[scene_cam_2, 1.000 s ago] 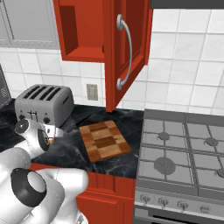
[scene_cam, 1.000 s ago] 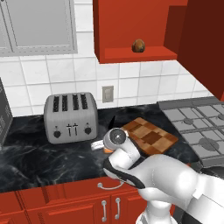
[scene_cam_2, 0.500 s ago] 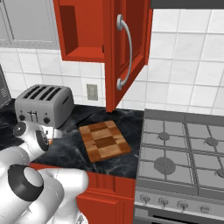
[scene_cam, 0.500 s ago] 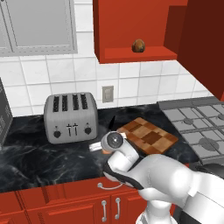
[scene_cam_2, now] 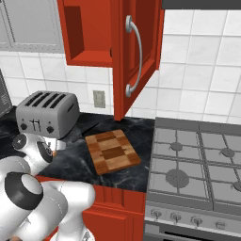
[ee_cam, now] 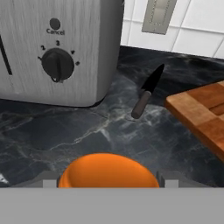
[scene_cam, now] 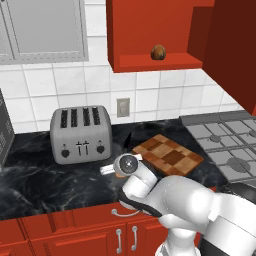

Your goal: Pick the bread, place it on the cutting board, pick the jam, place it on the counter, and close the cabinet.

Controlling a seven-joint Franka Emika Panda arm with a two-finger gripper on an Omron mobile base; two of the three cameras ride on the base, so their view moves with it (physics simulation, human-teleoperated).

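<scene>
Item: jam, orange, sits right between your fingers, low over the desk before the toaster. Grip: not discernible. Bread on the open cabinet shelf; cutting board lies right.

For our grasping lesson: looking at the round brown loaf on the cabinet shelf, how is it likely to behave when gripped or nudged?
The bread looks ball-shaped, so a nudge would probably roll it along the open cabinet shelf. It sits back from the shelf's front edge, so it might not drop off. Being small, it is likely light; its firmness cannot be told.
</scene>
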